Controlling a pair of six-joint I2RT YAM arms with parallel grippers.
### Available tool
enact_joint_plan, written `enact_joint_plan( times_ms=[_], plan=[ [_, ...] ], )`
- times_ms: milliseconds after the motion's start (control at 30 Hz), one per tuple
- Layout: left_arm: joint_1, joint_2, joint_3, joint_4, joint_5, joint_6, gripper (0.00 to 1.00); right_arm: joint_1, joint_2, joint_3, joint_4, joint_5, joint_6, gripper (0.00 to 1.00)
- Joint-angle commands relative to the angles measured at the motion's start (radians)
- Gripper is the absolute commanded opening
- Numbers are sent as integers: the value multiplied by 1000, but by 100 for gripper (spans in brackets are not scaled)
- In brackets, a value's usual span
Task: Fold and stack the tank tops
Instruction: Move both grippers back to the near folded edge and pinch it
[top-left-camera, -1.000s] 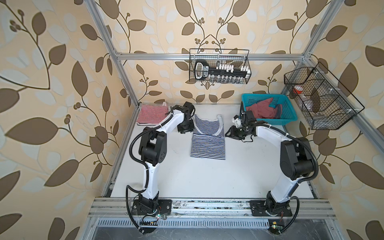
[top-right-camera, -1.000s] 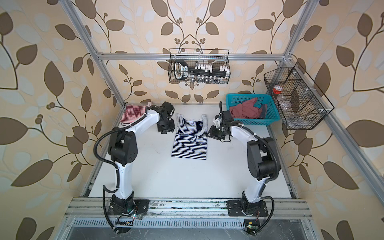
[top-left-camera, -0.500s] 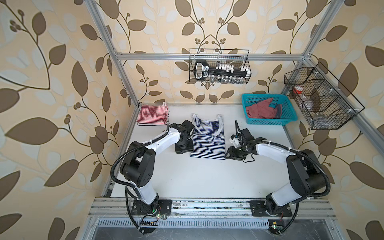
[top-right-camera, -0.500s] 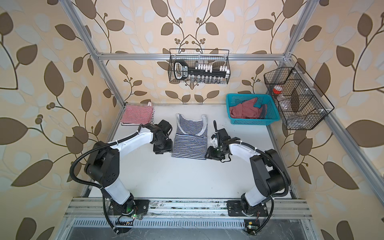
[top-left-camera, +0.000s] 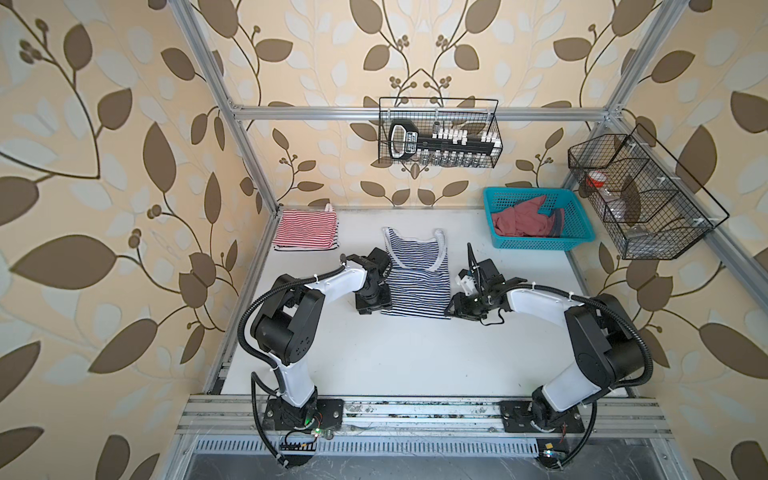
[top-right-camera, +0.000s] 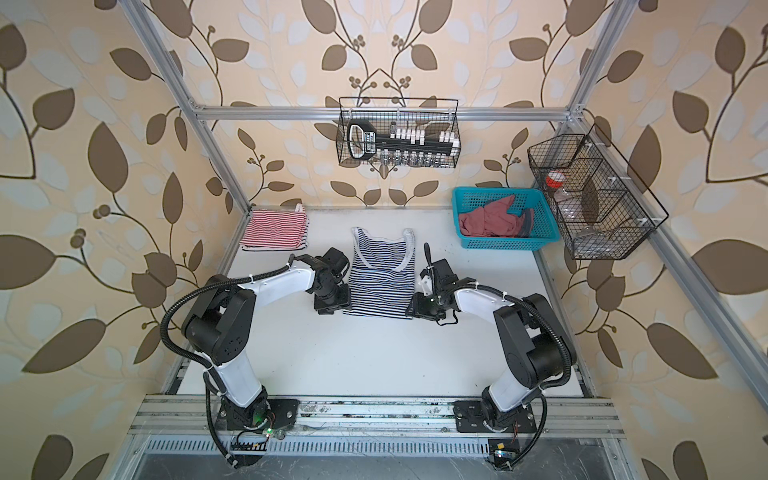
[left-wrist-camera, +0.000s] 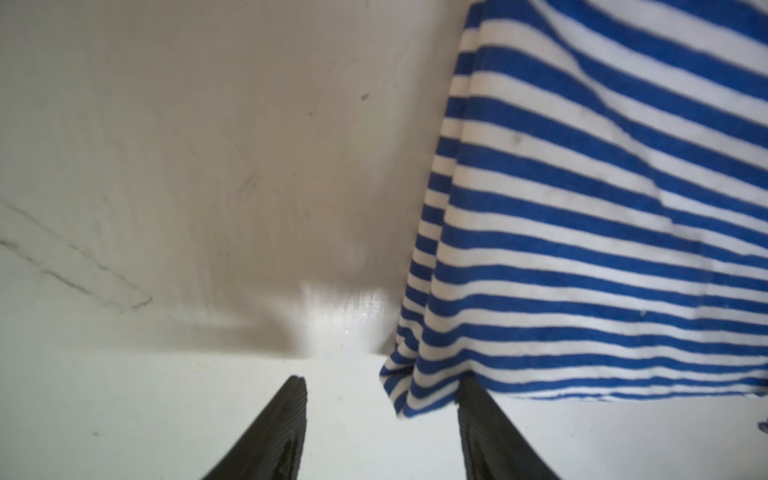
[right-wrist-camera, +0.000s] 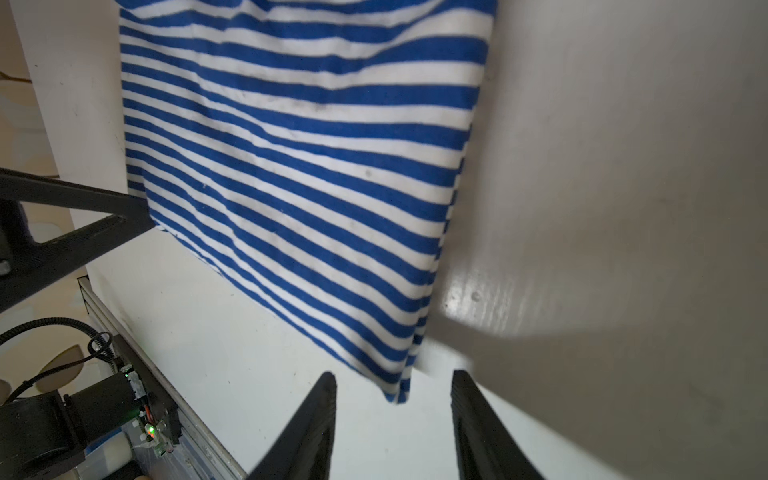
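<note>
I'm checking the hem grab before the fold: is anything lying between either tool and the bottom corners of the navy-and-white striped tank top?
Nothing visible. The left tool and right tool stand open, each with a hem corner of the navy-and-white striped tank top between its jaws, on the bare white table.

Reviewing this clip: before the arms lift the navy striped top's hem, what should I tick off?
1. Open left pincer straddles a hem corner: ok.
2. Open right pincer straddles the other hem corner: ok.
3. The navy striped tank top lies flat, straps at the far end: ok.
4. Both cloth layers inside each pincer: cannot tell.
5. The red striped tank top is folded at the far left corner: ok.
6. The dusty red tank top is out of the turquoise basket: not ok, crumpled inside.
</note>
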Motion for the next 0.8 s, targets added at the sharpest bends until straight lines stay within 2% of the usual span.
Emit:
enact_joint_plan(
  times_ms=[0,267,633,767],
  plan=[
    [-2,15,-9,16,29,-24,60,8,24,-20,16,1,11,46],
    [-9,15,-24,20,32,-33,55,15,59,-22,36,-5,19,44],
    [-27,27,-37,43,70,-49,46,18,87,-22,51,-18,28,30],
    [-33,35,-52,55,78,-62,38,18,87,-24,52,-19,30,26]
  ],
)
